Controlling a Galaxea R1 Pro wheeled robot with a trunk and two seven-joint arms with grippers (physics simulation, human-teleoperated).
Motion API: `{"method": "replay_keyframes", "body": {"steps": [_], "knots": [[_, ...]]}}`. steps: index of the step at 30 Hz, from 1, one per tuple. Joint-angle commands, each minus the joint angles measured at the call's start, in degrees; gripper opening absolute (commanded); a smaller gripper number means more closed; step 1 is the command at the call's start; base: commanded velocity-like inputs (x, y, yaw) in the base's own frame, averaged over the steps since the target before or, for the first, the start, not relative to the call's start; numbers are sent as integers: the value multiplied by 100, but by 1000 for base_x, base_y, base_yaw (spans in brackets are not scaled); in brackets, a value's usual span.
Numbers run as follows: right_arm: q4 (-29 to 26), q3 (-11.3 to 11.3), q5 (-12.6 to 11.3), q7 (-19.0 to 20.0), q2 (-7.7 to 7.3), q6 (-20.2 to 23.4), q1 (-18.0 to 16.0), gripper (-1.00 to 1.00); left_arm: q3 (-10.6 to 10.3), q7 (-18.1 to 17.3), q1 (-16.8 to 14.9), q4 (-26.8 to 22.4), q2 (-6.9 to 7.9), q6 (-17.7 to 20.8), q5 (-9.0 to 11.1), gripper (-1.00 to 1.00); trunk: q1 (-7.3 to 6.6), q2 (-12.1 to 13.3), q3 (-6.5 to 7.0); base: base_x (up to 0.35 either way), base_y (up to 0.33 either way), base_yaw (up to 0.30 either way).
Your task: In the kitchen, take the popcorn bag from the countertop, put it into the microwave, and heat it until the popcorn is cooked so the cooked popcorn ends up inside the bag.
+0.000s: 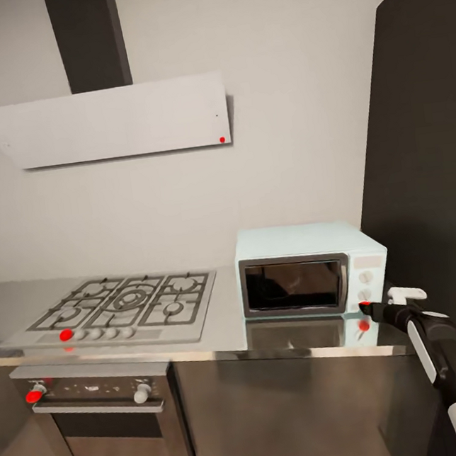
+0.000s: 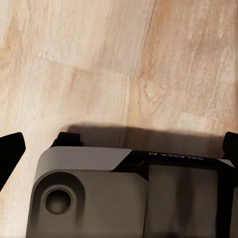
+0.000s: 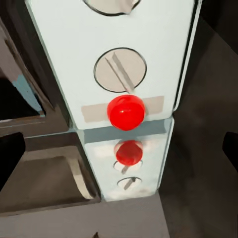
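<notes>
Presently, item by item.

Microwave (image 1: pixel 311 277): mint-blue box on the countertop (image 1: pixel 226 328) by the dark wall, door closed; something dim sits behind the glass, possibly the popcorn bag, but the glare leaves that uncertain.

Control panel: two knobs (image 3: pixel 120 70) above a round red light (image 3: pixel 126 112), mirrored in the glossy slab.

Right gripper (image 1: pixel 372 307): held level at the panel's lower corner, fingers spread apart and empty, the light centred between them; likely placed to press or check the switch.

Left gripper: fingertips (image 2: pixel 10 153) wide apart, hanging over the wood floor (image 2: pixel 99 59), idle.

Writing: small lettering on the robot's base (image 2: pixel 173 156), upside down, reading "GALAXEA AI".

Also: hob (image 1: pixel 123 303), oven (image 1: pixel 102 422), hood (image 1: pixel 111 121).
</notes>
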Motion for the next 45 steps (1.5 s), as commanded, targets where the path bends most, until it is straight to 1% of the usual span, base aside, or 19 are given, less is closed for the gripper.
{"method": "replay_keyframes", "body": {"steps": [1, 5, 10, 12, 13, 14, 16, 18, 26, 34, 39, 41, 42, 44, 45], "knots": [[5, -6, 34, 41, 1, 25, -4, 100, -49, -4, -6, 9, 0, -24, 57, 100, 3, -5, -8, 236, -184, 0], [32, 6, 35, 47, -7, 25, -4, 100, -48, -4, -6, 9, 0, -24, 58, 100, 3, -5, -8, 202, -177, 0], [44, 16, 35, 59, -22, 25, -4, 100, -48, -4, -6, 9, 0, -24, 50, 100, 3, -5, -8, 35, -31, 0], [51, 65, 36, 113, -24, 23, -4, 100, -49, -4, -6, 9, 0, -24, 50, 100, 3, -5, -8, 4, -3, 0], [61, 189, 86, 224, -25, 14, -4, 100, -50, -4, -6, 9, 0, -24, 49, 100, 3, -5, -8, 0, 0, 0], [67, 260, 180, 318, -25, -4, -4, 100, -49, -4, -6, 9, 1, -24, 49, 100, 3, -5, -8, 0, 0, 0], [121, 317, 417, 481, -19, -31, -4, 100, -50, -4, -6, 9, 0, -24, 49, 100, 3, -5, -8, 0, 0, 0], [313, 316, 546, 583, -24, -43, -4, 100, -50, -4, -6, 9, 0, -24, 48, 100, 3, -5, -8, 0, 0, 0], [380, 261, 537, 592, -31, -45, -4, 100, -50, -4, -6, 9, 0, -24, 49, 100, 3, -5, -8, 0, 0, 0], [381, 249, 523, 512, -27, -57, -4, 100, -50, -4, -6, 9, 0, -24, 43, 100, 3, -5, -8, 0, 0, 0], [394, 246, 511, 482, -17, -210, -4, 100, -50, -6, -6, 9, 0, -24, 41, 100, 3, -5, -8, 0, 0, 0], [467, 179, 510, 478, -17, -217, -4, 100, -50, -4, -6, 9, 0, -24, 41, 100, 3, -5, -8, 0, 0, 0], [528, 92, 513, 479, -16, -222, -4, -100, -50, -4, -6, 9, 0, -24, 41, 100, 3, -5, -8, 0, 0, 0], [595, -58, 521, 480, -22, -228, -4, -100, -50, -4, -6, 9, 0, -24, 41, 100, 3, -5, -8, 0, 0, 0], [607, -93, 528, 480, -23, -229, -4, -100, -50, -4, -6, 9, 0, -24, 41, 100, 3, -5, -8, 0, 0, 0]]}}
